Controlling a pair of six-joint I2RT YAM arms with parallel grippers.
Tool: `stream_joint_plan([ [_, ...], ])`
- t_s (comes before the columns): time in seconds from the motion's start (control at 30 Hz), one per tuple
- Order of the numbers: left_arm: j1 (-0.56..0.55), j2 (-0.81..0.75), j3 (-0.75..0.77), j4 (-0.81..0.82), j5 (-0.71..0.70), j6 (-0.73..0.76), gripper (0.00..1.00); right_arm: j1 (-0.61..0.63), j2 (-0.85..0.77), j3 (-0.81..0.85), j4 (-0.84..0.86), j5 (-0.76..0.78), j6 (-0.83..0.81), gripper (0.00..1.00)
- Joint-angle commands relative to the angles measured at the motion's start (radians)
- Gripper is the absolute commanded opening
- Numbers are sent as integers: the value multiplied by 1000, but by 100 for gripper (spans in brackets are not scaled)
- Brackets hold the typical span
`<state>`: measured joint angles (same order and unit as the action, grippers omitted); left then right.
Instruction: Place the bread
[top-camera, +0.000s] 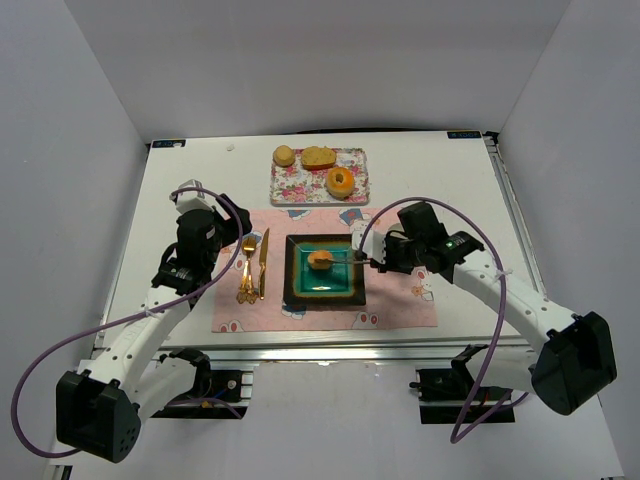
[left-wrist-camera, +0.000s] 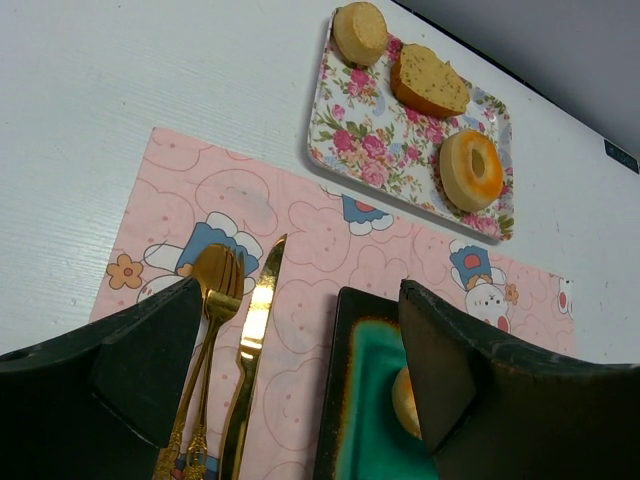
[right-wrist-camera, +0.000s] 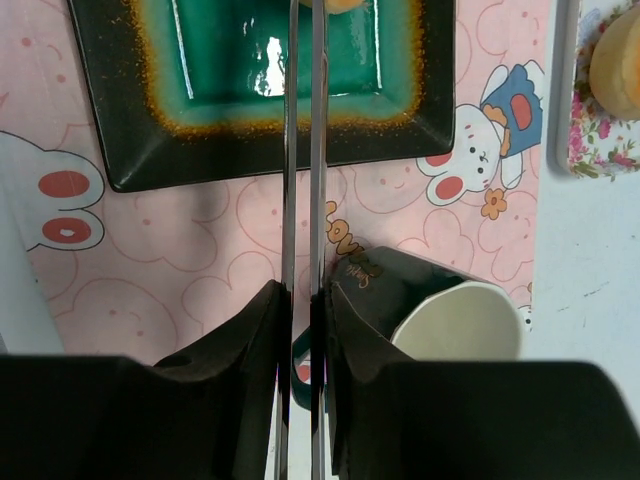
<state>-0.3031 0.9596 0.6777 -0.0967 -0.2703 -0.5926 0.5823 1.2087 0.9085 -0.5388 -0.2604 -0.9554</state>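
The bread, a small orange-golden bun, is on the green square plate in the middle of the pink placemat. My right gripper is shut on metal tongs whose tips reach the bun from the right. In the right wrist view the two tong blades run up between my fingers over the plate, and only an edge of the bread shows at the top. My left gripper hangs open left of the plate, above the cutlery. A sliver of the bread shows past its right finger.
A floral tray at the back holds a pale bun, a bread slice and a ring doughnut. A gold fork and knife lie left of the plate. A dark mug stands under my right gripper.
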Motion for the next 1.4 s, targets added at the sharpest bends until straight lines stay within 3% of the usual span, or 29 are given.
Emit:
stream_joint_plan([
  [0.0, 5, -13, -6, 12, 13, -6, 89, 1, -18, 9, -9, -11, -23, 14],
  [0.2, 4, -38, -20, 11, 10, -13, 88, -1, -49, 6, -33, -40, -22, 36],
  [0.37, 5, -48, -27, 9, 9, -16, 88, 1, -75, 4, -42, -49, -9, 41],
  [0.93, 4, -55, -24, 14, 34, -19, 88, -1, -170, 47, -69, -92, 55, 42],
  [1.0, 5, -59, -26, 14, 34, -22, 88, -2, -179, 82, -41, -96, 117, 38],
  [1.1, 4, -61, -27, 15, 40, -26, 87, -19, -163, 145, 17, -94, 222, 24],
  [1.17, 5, -62, -26, 14, 48, -29, 80, -73, -130, 214, 63, -105, 335, 12],
  [1.2, 5, -61, -26, 17, 55, -29, 71, -103, -117, 237, 72, -124, 368, 9],
  [1.23, 5, -59, -26, 18, 62, -27, 52, -169, -94, 272, 85, -134, 427, 7],
  [1.37, 5, -56, -20, 18, 89, -19, 18, -376, -35, 302, 161, -162, 561, 0],
])
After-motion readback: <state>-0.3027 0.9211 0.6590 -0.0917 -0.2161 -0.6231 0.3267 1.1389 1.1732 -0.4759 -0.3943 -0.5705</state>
